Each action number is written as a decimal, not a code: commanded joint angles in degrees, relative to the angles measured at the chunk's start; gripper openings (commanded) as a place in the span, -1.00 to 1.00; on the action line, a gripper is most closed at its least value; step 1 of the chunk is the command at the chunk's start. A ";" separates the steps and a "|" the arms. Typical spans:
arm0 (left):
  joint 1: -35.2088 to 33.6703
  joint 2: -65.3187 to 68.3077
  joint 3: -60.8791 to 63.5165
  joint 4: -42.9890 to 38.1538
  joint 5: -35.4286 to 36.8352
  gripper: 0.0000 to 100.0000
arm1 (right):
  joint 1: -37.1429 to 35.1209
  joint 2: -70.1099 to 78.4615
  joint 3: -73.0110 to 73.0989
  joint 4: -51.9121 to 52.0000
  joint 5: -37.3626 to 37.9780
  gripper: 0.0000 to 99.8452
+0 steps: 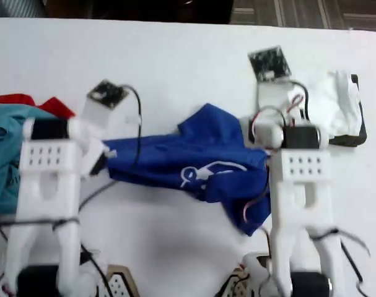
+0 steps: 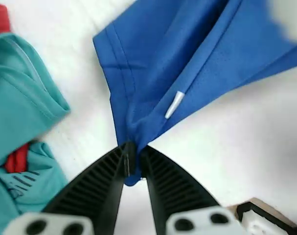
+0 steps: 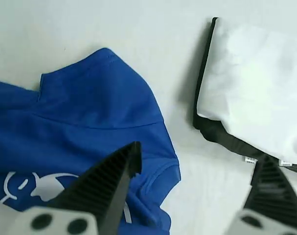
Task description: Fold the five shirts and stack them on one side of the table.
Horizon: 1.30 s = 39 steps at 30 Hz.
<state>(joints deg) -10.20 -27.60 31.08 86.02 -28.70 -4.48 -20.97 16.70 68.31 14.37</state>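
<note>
— What has the left end effector got?
— It's clamped on an edge of the blue shirt, which lies crumpled mid-counter between the arms. The right end effector hangs spread wide over the shirt's right side
— Which step, then?
— Spreading it flat for folding, I'd say. Next, the right needs a hold on the opposite edge
— Any bins?
— None I can see. A white shirt sits on a black shirt far right, and a teal shirt and a red shirt are heaped left

Blue shirt is smooth matt cloth, the jaws ribbed plastic
</note>
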 commanded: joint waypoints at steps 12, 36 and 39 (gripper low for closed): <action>-9.76 -4.57 20.18 -7.56 -5.71 -0.95 | -8.66 57.10 -54.15 3.30 -2.29 -0.29; -17.85 -4.22 20.53 -8.97 -11.87 -0.95 | -19.91 93.14 -98.02 22.55 -2.20 -0.29; -17.85 -4.22 20.53 -8.97 -11.87 -0.95 | -20.09 93.67 -97.93 23.08 -2.20 -0.29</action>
<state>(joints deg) -28.48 -30.59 51.82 77.76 -40.31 -23.56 72.92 -79.47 90.11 12.53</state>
